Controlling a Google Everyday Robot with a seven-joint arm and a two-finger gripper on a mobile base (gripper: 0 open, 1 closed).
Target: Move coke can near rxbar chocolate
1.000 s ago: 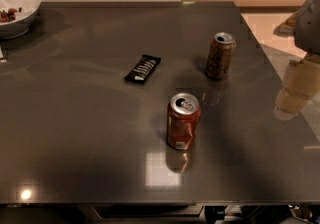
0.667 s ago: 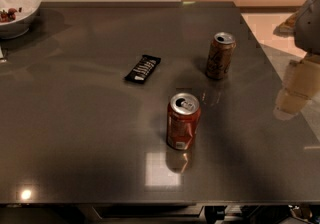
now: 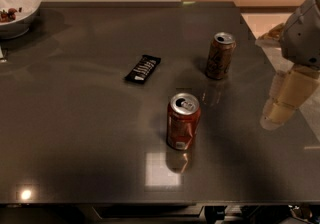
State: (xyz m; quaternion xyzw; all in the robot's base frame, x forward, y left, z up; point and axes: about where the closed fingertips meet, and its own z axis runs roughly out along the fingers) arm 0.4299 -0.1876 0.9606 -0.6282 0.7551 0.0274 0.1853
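Observation:
The coke can (image 3: pixel 183 121) stands upright near the middle front of the dark table (image 3: pixel 75 143); it is red with a silver top. The rxbar chocolate (image 3: pixel 143 68), a flat black wrapper with white stripes, lies to the can's upper left, about a can's height away. My gripper (image 3: pixel 285 102) hangs at the right edge of the view over the table's right side, well to the right of the coke can and touching nothing.
A brownish-tan can (image 3: pixel 220 55) stands upright behind and to the right of the coke can. A white bowl (image 3: pixel 17 5) with some food sits at the far left corner. The table's right edge runs just past my gripper.

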